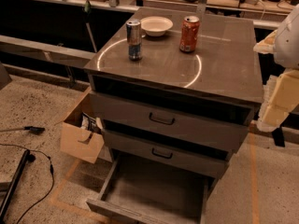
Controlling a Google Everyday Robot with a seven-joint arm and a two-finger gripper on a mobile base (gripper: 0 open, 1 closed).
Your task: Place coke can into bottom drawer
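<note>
The coke can point(189, 33), red-orange with a silver top, stands upright on the top of the grey cabinet point(224, 73), toward the back right. The bottom drawer point(154, 190) is pulled open, and its flat grey interior holds nothing. My gripper point(279, 94) shows as pale cream parts at the right edge of the view, beside the cabinet's right side. It is well to the right of the can, higher than it, and apart from it.
A taller silver-and-blue can point(134, 39) stands front left on the cabinet top, with a white bowl point(156, 25) behind it. The two upper drawers point(161, 119) are shut. An open cardboard box point(81, 134) sits on the floor left of the cabinet, and cables point(28, 160) lie further left.
</note>
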